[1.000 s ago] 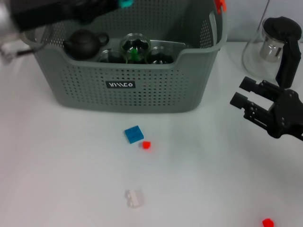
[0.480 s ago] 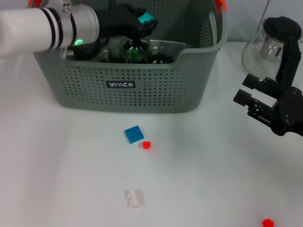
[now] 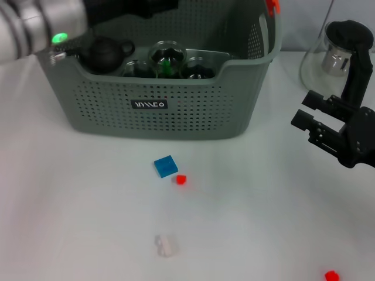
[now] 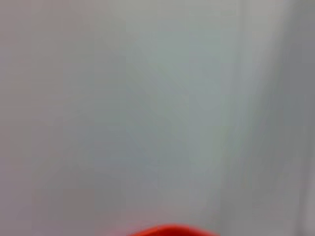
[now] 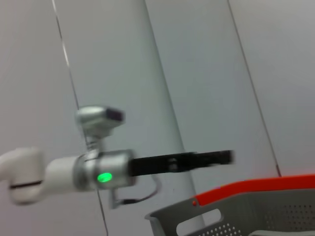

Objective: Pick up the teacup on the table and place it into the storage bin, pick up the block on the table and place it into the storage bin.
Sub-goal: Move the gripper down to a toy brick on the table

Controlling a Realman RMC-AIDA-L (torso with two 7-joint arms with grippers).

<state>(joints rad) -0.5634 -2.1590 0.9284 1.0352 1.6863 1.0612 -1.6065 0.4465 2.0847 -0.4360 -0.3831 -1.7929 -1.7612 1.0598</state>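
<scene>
The grey-green storage bin [image 3: 158, 105] stands at the back of the table; its rim and orange clip also show in the right wrist view [image 5: 256, 189]. Inside it are a black teapot [image 3: 105, 52] and glass teacups [image 3: 167, 55]; no teacup shows on the table. A blue block [image 3: 166, 166] and a small red block [image 3: 181, 180] lie in front of the bin. My left arm [image 3: 41, 23] reaches over the bin's back left corner, and its gripper [image 5: 224, 157] is dark and thin with nothing seen in it. At the right, my right gripper [image 3: 306, 110] hangs open and empty.
A pale block [image 3: 166, 244] lies near the front, and another red block [image 3: 331, 275] sits at the front right corner. A glass jug with a black handle [image 3: 343, 52] stands behind the right gripper. The left wrist view shows only a grey blur with an orange-red edge [image 4: 170, 230].
My left arm swung in over the bin holding a teal block, then drew down and back to the left; the teal block no longer shows. The right gripper barely shifted.
</scene>
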